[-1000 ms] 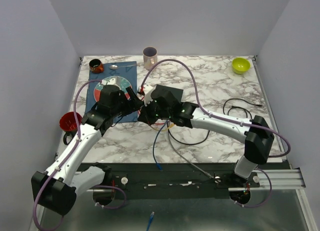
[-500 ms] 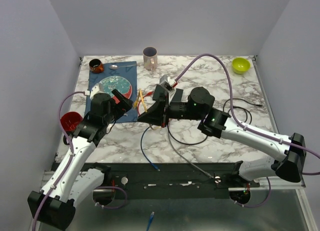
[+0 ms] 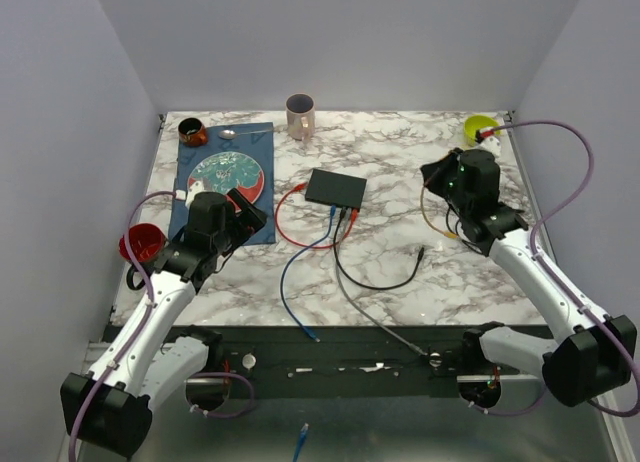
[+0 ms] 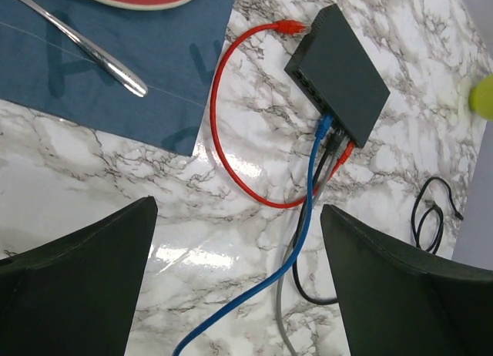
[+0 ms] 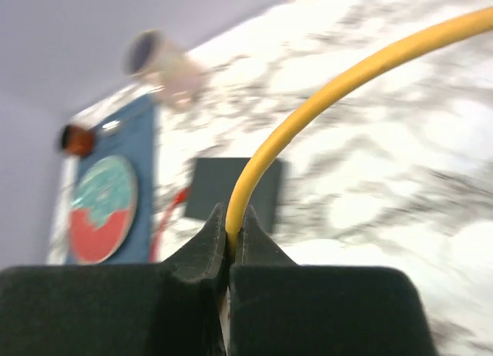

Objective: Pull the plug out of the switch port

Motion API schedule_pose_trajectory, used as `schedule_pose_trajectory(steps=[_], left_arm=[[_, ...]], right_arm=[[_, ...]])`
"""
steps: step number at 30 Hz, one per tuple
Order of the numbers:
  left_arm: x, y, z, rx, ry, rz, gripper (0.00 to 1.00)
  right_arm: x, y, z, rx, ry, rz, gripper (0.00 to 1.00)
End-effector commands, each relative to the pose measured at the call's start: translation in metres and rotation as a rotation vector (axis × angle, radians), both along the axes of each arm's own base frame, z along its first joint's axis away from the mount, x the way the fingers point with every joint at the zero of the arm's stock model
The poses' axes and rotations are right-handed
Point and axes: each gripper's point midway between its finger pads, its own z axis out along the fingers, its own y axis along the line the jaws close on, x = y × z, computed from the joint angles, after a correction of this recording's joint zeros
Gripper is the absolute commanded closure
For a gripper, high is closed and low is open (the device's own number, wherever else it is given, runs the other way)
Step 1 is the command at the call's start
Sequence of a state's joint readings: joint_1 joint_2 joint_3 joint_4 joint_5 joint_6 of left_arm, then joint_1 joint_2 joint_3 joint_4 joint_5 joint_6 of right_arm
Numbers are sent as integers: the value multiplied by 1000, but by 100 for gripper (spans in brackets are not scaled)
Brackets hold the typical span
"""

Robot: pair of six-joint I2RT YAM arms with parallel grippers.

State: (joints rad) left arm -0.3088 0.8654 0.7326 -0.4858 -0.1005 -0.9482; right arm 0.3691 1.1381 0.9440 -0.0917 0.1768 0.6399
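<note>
The black switch [image 3: 335,188] lies flat mid-table, also seen in the left wrist view [image 4: 339,71] and blurred in the right wrist view [image 5: 231,190]. Blue [image 4: 320,140], red, black and grey cables still run into its near edge. My right gripper [image 3: 438,174] is off to the right of the switch, well apart from it. It is shut [image 5: 231,225] on a yellow cable [image 5: 308,102] that hangs down from it [image 3: 424,214]. The plug on that cable is not between the fingers. My left gripper [image 3: 243,208] is open and empty [image 4: 237,209], left of the switch.
A blue mat [image 3: 195,197] carries a plate [image 3: 230,172] and a spoon [image 4: 85,44]. A mug [image 3: 299,112], a dark cup [image 3: 192,132], a green bowl [image 3: 480,130] and a red cup [image 3: 138,244] stand around the edges. Loose cables trail to the front edge.
My right arm has swung from the switch out to the right, carrying the yellow cable away from it. My left gripper has opened and drawn back left. The switch now lies uncovered.
</note>
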Motion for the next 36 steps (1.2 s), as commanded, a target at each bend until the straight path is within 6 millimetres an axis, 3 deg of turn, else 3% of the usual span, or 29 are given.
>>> schedule_pose_trajectory(steps=[1, 2, 6, 10, 11, 13, 16, 17, 19, 20, 23, 24, 25, 26, 28, 29, 33, 36], left_arm=[[3, -11, -9, -56, 18, -27, 1], [3, -12, -12, -57, 24, -31, 1], [4, -11, -20, -58, 45, -14, 1], [5, -5, -22, -49, 57, 32, 1], [6, -3, -22, -43, 57, 46, 1], [7, 1, -20, -33, 61, 64, 1], [12, 2, -19, -9, 74, 65, 1], [12, -1, -20, -8, 86, 52, 1], [17, -6, -19, 21, 113, 2, 1], [18, -9, -21, 12, 131, 1, 1], [25, -19, -25, -55, 143, -23, 1], [21, -28, -28, -97, 131, -72, 1], [32, -35, -15, -129, 44, -89, 1], [34, -37, -13, -139, 20, -93, 3], [41, -40, -10, -118, -20, -87, 5], [44, -43, -10, -107, -25, -95, 1], [59, -62, -17, -64, -52, -162, 1], [72, -81, -14, -97, -78, -218, 1]], right_arm=[[-6, -82, -55, -64, 196, -298, 99], [-6, -105, -60, -84, 208, -385, 99], [-10, -154, -92, -147, 308, -565, 99], [0, -167, -119, -163, 405, -570, 6], [6, -163, -113, -153, 395, -543, 0], [12, -153, -108, -124, 381, -489, 0], [23, -120, -91, -99, 309, -343, 0], [24, -96, -87, -120, 292, -274, 0], [30, -68, -64, -214, 221, -178, 0], [28, -36, -57, -261, 189, -96, 0], [28, 3, -37, -402, 82, -27, 0], [33, 4, -33, -398, 52, -51, 0], [33, 10, -40, -374, 58, -33, 0], [36, 11, -44, -344, 57, -36, 0], [44, 32, -52, -251, 32, 20, 0], [48, 43, -54, -226, 35, 70, 0], [51, 114, -68, -120, 99, 406, 1], [59, 145, -76, -53, 135, 527, 34]])
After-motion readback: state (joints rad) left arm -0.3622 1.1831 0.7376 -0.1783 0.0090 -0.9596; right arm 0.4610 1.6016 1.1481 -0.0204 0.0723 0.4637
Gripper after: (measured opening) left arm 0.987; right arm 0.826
